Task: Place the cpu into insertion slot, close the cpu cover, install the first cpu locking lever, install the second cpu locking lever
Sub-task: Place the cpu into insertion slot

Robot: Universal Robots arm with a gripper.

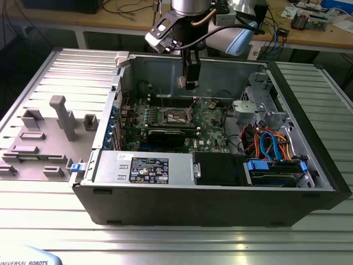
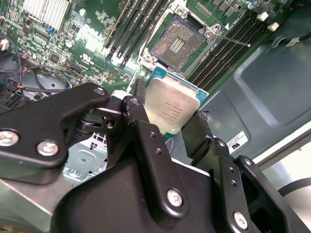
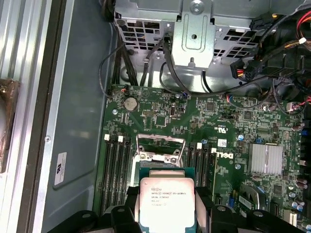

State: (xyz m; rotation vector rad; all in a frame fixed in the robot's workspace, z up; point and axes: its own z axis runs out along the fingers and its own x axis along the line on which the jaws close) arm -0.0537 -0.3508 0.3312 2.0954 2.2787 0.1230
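1. The open computer case [image 1: 209, 199] lies on its side, with the arm reaching in from above.
2. The motherboard [image 3: 233, 126] is crowded, so I judge a straight vertical descent safest.
3. The gripper [image 2: 165, 121] is clamped on the edges of the cpu [image 2: 171, 104].
4. The insertion slot [image 2: 177, 41] lies uncovered with its pins exposed, so avoid sliding across it.
5. The cpu hangs above the board, near the slot but apart. Its edges should be square to the rim.

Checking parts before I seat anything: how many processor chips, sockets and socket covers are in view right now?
Chip: 1, gripped in the hand
Socket: 1, uncovered
Cover: 1, swung open
Total: 3
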